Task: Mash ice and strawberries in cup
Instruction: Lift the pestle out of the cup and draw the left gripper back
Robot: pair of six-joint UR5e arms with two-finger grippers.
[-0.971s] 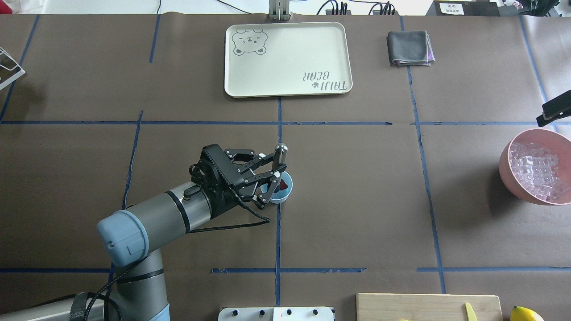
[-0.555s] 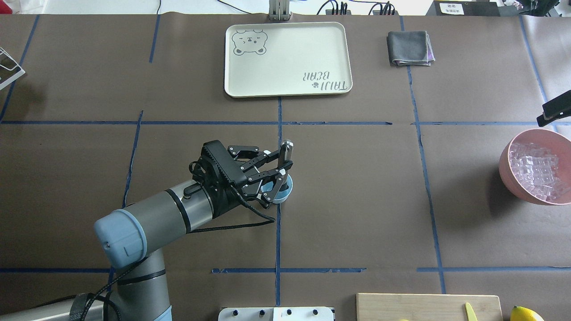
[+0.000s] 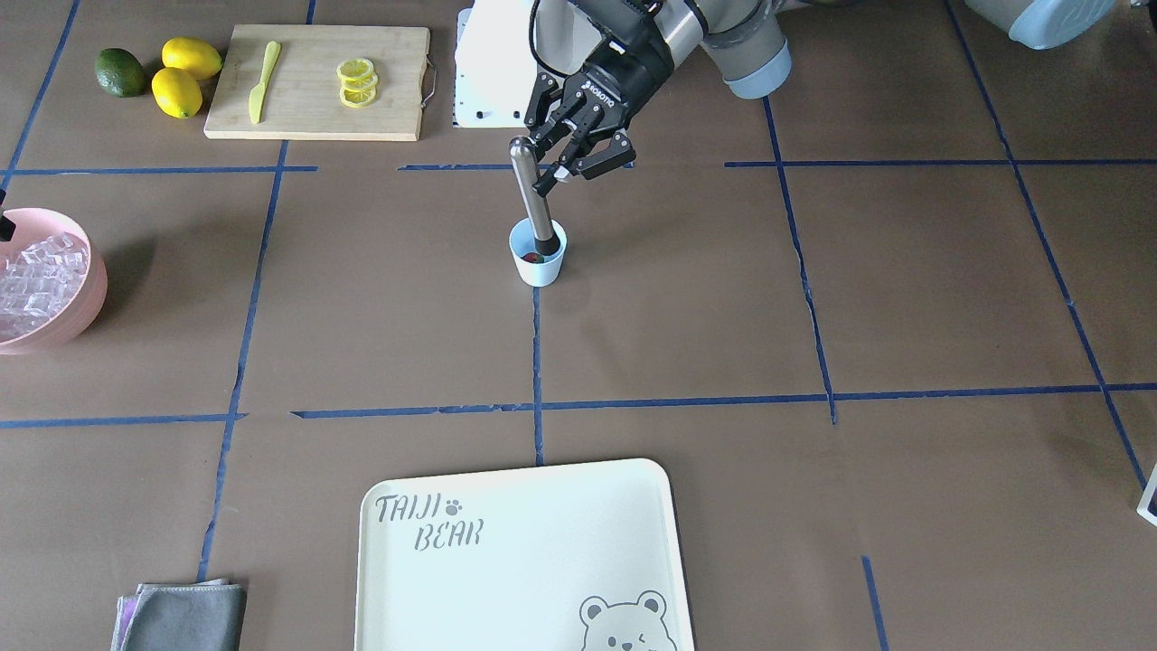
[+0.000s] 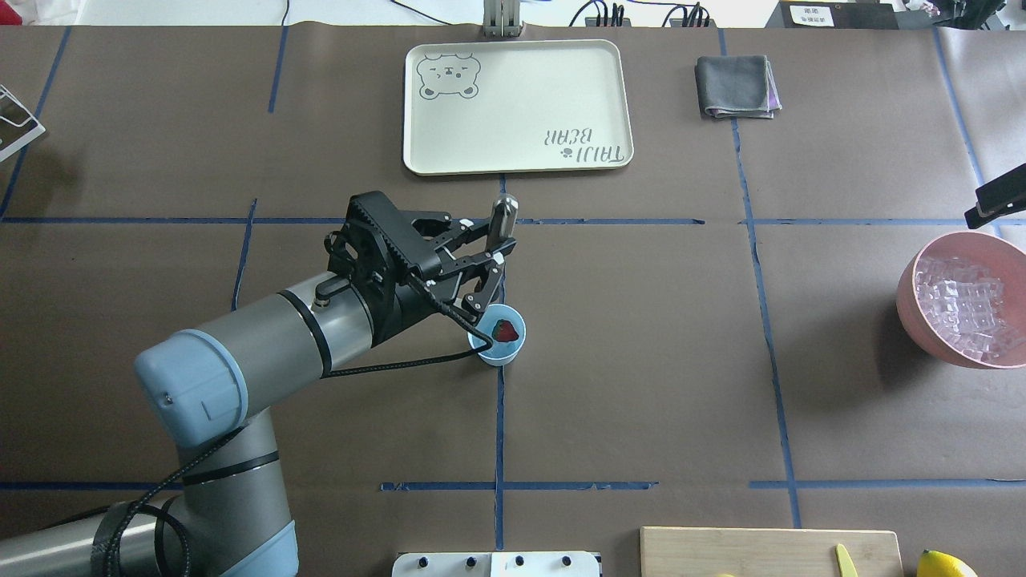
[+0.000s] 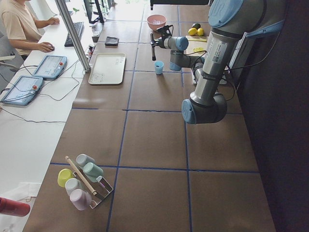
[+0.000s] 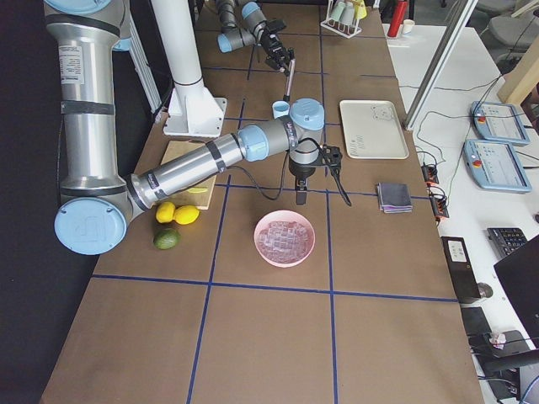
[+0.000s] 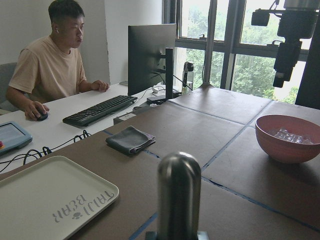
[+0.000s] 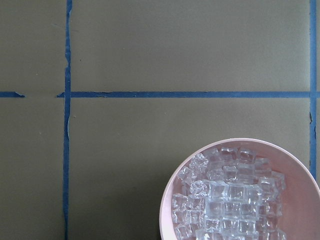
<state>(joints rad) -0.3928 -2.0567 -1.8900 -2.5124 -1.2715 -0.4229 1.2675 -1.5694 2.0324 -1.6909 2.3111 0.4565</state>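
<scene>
With left fingers [image 4: 469, 261] clamped on upright masher [image 3: 533, 203], poised tip-down above cup [image 3: 540, 268] at frame centre, strawberry [image 4: 505, 329] directly beneath.

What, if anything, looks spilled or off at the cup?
Nothing spilled. The cup stands upright with the strawberry inside, and the left hand holds the masher with its tip above the cup. One oddity: no ice shows in the cup; the visible ice sits in the pink bowl.
</scene>
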